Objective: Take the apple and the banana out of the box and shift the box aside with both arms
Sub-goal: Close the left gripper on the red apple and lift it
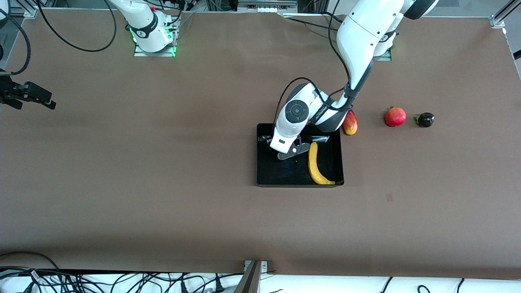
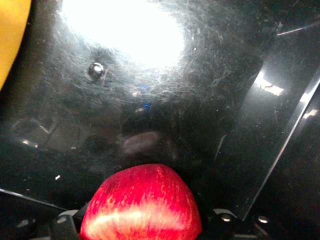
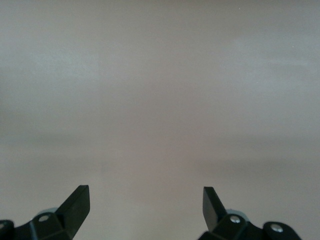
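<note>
The black box (image 1: 268, 175) lies mid-table, its glossy floor filling the left wrist view (image 2: 225, 100). The yellow banana (image 1: 315, 165) lies inside it along the wall toward the left arm's end; its edge also shows in the left wrist view (image 2: 10, 35). My left gripper (image 1: 285, 149) is down inside the box beside the banana, shut on the red-and-yellow apple (image 2: 142, 205), which sits just above the box floor. The hand hides the apple in the front view. My right gripper (image 1: 28, 95) waits open and empty over bare table at the right arm's end, as the right wrist view (image 3: 145, 205) shows.
A red-yellow mango (image 1: 350, 123) lies just outside the box, partly under the left arm. A red pomegranate (image 1: 395, 116) and a small dark fruit (image 1: 425, 119) lie farther toward the left arm's end.
</note>
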